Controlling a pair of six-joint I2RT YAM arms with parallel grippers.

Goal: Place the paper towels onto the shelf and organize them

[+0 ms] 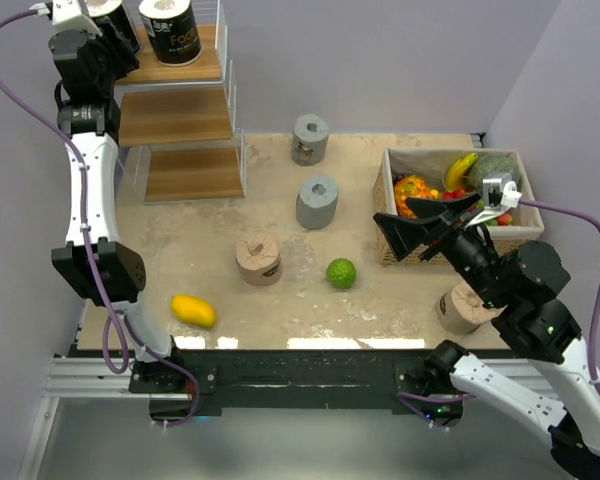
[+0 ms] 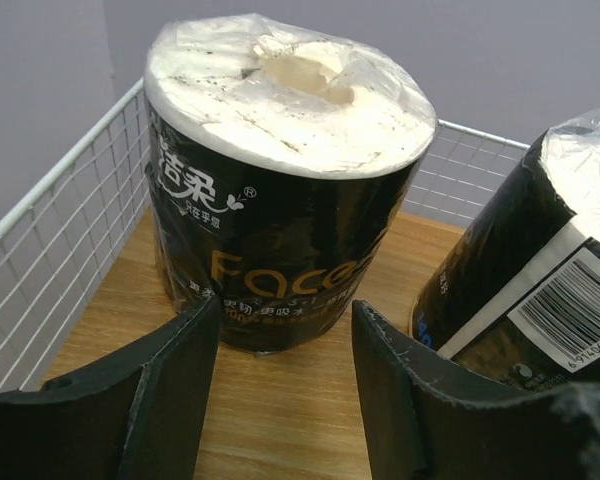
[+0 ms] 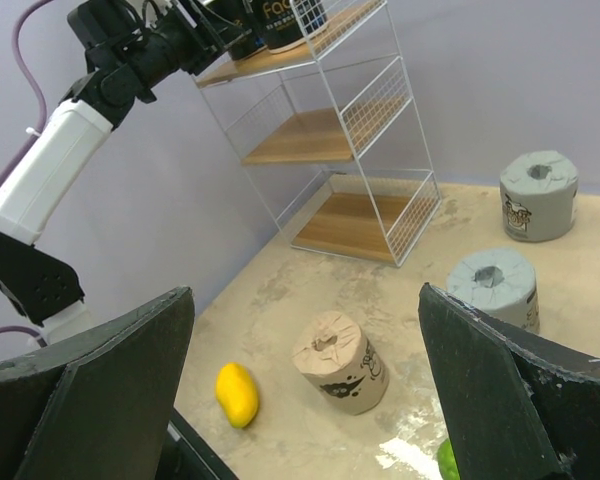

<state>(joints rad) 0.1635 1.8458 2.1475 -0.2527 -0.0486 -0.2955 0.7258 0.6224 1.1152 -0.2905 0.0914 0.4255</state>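
Gold "Face", "洁柔" on black roll point(image 2: 280, 230); barcode on neighbouring roll point(image 2: 525, 240).

On the sandy tabletop point(image 1: 400, 300) a round green fruit point(image 1: 341, 272) lies just off centre toward 5 o'clock; a yellow oval fruit point(image 1: 193, 310) sits well apart at 8 o'clock, near the front edge; a woven basket point(image 1: 435, 153) at 2 o'clock holds a banana point(image 1: 461, 168) and orange-red fruit point(image 1: 412, 190).
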